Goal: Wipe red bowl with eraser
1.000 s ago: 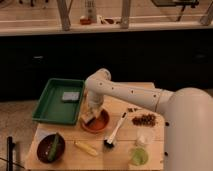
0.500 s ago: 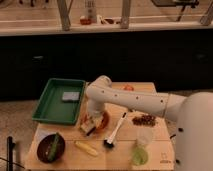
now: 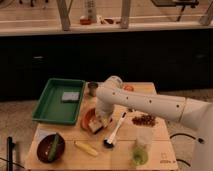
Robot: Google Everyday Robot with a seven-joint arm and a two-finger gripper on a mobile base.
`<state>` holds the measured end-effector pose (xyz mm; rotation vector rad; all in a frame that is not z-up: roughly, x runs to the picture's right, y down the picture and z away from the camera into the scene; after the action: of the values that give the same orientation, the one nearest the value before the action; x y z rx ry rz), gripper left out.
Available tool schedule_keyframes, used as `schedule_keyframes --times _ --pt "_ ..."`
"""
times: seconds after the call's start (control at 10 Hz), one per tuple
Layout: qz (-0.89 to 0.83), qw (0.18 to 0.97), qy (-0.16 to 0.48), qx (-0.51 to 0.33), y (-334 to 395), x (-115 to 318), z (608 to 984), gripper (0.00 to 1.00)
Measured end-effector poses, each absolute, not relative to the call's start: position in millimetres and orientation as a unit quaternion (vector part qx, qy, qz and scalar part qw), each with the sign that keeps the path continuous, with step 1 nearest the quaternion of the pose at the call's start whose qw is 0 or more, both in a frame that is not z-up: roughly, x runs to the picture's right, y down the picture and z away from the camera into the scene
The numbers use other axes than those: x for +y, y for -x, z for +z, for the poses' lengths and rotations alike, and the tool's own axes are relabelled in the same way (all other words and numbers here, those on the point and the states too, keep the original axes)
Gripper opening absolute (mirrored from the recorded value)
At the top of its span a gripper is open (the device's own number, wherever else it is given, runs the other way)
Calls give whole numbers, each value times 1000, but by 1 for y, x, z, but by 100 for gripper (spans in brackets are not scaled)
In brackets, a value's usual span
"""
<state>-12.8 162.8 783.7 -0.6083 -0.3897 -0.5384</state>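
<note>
Observation 1: the tool (image 3: 102,121) sits low over the red bowl (image 3: 87,119), at the bowl's 4 o'clock side. Against the view from 1 second ago it has shifted from the bowl's middle toward that side, and the arm's (image 3: 145,102) elbow has swung toward 3 o'clock. More of the bowl's 9 o'clock half is now exposed.

Observation 2: the eraser (image 3: 97,128), a pale tan block, shows just under the tool on the bowl's 5 o'clock rim. The tool is clenched on it.

Observation 3: the red bowl rests near the centre of the worktop (image 3: 162,132), in the same place as 1 second ago. The green tray (image 3: 46,107) lies at its 10 o'clock and the brush (image 3: 116,131) at its 3 o'clock, just beside the tool.

Assessment: I read the sideways shift as 1 wiping stroke carried to the rim, so wiping is under way. Risk: the brush lies close to the stroke's end.
</note>
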Motion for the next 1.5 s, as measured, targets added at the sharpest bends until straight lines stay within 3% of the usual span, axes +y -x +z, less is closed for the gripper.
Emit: schedule_keyframes --times 0.4,0.8,1.5 --pt "-266 904 276 -189 27 124 813 0" --pt "-292 885 288 -219 64 129 830 0" --pt "-298 875 296 -241 44 170 790 0"
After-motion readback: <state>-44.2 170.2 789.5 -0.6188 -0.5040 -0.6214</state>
